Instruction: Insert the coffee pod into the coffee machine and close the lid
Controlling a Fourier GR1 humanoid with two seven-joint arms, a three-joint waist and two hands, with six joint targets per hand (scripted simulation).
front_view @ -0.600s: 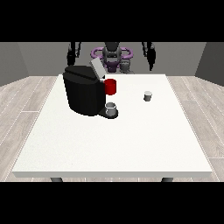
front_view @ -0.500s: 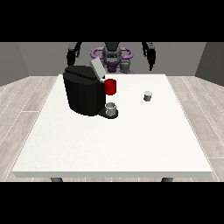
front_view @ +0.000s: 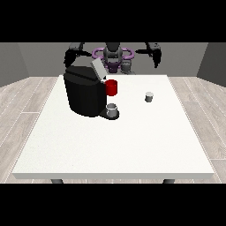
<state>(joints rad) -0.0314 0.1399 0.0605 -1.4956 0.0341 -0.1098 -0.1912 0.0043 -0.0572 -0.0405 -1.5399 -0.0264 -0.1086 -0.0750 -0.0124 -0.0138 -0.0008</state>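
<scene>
Grey walls and pale wood-look flooring surround the large white square table [front_view: 114, 141], behind which the robot is seen small at the view's top. On the table's far side at the view's left stands the bulky black coffee machine [front_view: 84, 92], its grey lid [front_view: 98, 69] tilted up and open; a red cylindrical part [front_view: 111, 87] is fixed at its front and a small grey cup [front_view: 113, 110] sits on its drip base. The small grey cylindrical coffee pod [front_view: 149, 96] rests alone on the table, well apart from the machine, towards the view's right. Both hands are held low beside the waist, the hand at the view's left [front_view: 69, 57] and the hand at the view's right [front_view: 156, 56]; whether their fingers are spread or curled cannot be told. Nothing is held. Because the pod is small and light, it could be knocked over or pushed away if it is approached off-centre. The raised lid could be struck and shut early if an arm is swung across the machine.
</scene>
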